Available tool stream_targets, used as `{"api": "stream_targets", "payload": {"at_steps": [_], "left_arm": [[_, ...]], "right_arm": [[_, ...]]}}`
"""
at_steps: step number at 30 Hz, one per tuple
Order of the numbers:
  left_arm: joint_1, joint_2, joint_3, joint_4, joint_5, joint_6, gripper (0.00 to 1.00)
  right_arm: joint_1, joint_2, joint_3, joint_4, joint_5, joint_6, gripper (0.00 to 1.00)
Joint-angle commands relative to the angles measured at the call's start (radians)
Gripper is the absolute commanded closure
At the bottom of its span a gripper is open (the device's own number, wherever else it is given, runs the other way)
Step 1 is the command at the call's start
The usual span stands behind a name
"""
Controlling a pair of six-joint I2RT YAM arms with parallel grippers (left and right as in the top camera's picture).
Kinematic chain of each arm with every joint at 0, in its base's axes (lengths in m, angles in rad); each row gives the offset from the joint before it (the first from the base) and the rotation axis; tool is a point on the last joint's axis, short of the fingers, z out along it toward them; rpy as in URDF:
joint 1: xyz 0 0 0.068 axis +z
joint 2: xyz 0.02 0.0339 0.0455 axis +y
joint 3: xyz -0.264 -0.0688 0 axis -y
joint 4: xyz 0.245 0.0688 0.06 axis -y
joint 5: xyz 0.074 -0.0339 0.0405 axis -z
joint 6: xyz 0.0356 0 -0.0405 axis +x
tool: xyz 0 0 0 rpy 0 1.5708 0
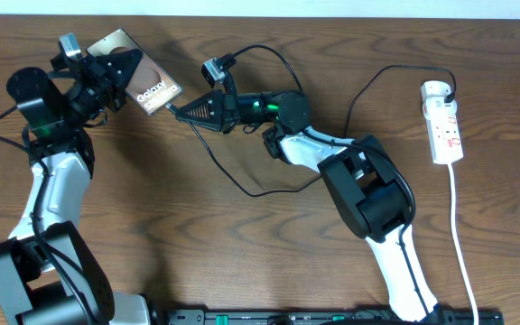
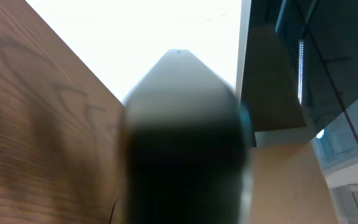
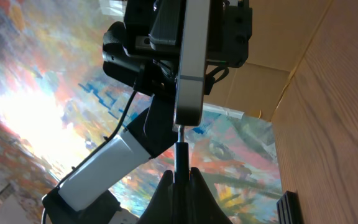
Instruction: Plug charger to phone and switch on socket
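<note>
Phone (image 1: 147, 86) held in my left gripper (image 1: 123, 65) near the desk's (image 1: 197, 253) far left corner, with the charger (image 1: 253, 193) tip brought up to its end.

My left gripper is closed on the phone's upper part, face up, with the "Galaxy" lettering showing. The socket (image 1: 444, 126) lies well apart by the desk's right edge, with its white cord running toward the near edge and the charger's black plug sitting in its far end. From there the charger loops across the middle of the desk to my right gripper (image 1: 175, 110), which is clamped on the connector. In my right wrist view, the thin tip (image 3: 179, 148) stands out from between my fingers (image 3: 194, 186) and meets the phone's narrow edge (image 3: 190, 62). I cannot tell whether it is fully seated.
</note>
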Motion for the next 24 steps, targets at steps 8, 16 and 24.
{"api": "stream_targets", "payload": {"at_steps": [8, 16, 24], "left_arm": [[0.000, -0.010, -0.005, 0.013, 0.017, 0.025, 0.93], [-0.002, -0.010, -0.020, 0.013, 0.017, 0.048, 0.92], [-0.002, -0.010, -0.021, 0.013, 0.017, 0.048, 0.92]], "right_arm": [[-0.005, -0.005, 0.022, 0.041, 0.061, 0.008, 0.99], [-0.004, -0.005, 0.022, 0.040, 0.080, 0.008, 0.99], [0.000, -0.005, 0.022, 0.040, 0.106, 0.008, 0.99]]}}
